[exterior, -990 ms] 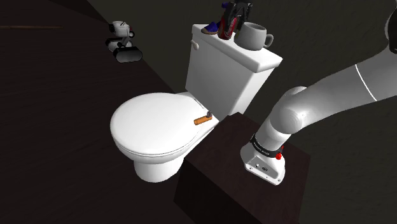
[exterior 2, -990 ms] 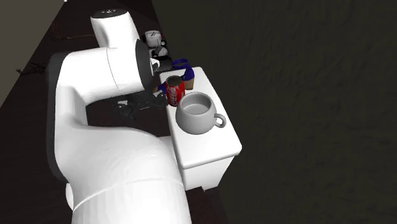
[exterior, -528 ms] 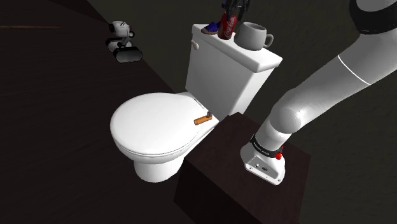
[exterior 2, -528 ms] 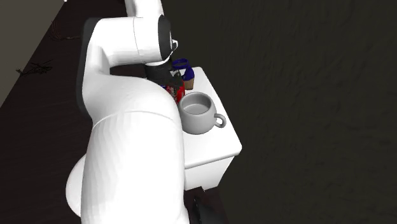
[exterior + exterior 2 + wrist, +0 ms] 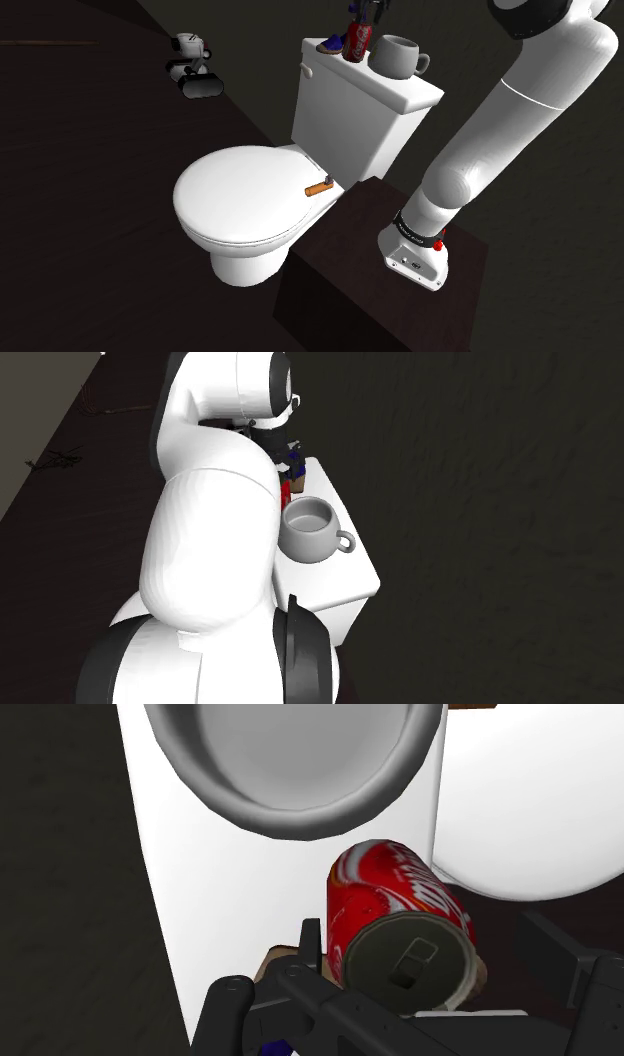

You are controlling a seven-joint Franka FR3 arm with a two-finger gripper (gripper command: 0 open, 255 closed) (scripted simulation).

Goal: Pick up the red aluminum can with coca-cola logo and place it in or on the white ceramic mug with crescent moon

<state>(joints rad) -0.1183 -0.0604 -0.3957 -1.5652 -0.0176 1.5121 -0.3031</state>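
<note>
At the toilet tank, red can unmoved; arm swung higher.

Shoulder camera stood beside the stand, looking down past the toilet to its tank lid. Second exterior camera sat close behind the arm, facing down on that lid. Wrist camera hung very near. All three shared mug and can.
</note>
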